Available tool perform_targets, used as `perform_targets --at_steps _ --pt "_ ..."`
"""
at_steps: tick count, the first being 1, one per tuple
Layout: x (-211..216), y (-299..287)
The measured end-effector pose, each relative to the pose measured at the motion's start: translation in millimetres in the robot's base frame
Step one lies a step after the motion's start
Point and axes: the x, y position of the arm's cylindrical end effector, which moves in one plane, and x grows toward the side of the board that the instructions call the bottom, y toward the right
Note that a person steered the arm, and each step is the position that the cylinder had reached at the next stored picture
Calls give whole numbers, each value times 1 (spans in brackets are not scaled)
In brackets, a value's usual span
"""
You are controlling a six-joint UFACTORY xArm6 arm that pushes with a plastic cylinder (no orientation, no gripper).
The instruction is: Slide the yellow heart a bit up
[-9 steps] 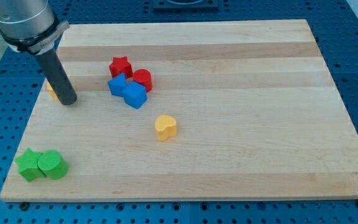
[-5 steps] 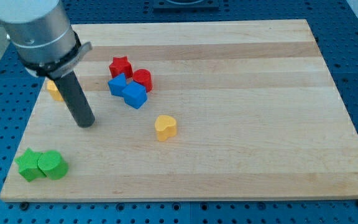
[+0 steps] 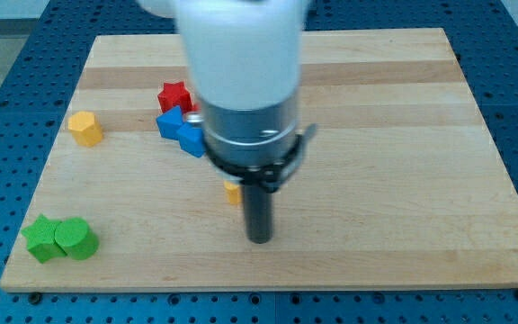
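The yellow heart point(image 3: 232, 192) lies near the middle of the wooden board point(image 3: 394, 144); the arm hides most of it and only its left edge shows. My tip point(image 3: 259, 239) rests on the board below the heart and slightly to the view's right of it, a short gap away. The arm's body blurs over the board's centre.
A red star point(image 3: 173, 94) and two blue blocks point(image 3: 180, 131) cluster above and left of the heart; the arm partly hides them. A yellow hexagonal block point(image 3: 85, 129) sits at the left. A green star point(image 3: 40, 239) and green cylinder point(image 3: 75, 238) sit at bottom left.
The arm has swept from the board's left side to the centre, and my tip now sits just below the yellow heart. No block has moved. The red cylinder is now hidden.
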Motion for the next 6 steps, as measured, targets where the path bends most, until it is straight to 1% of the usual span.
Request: perform_targets --at_steps 1,2,3,4,6 --pt "-11 22" --pt "-18 23" --pt "-18 23" --pt "-19 7" --pt "-30 0"
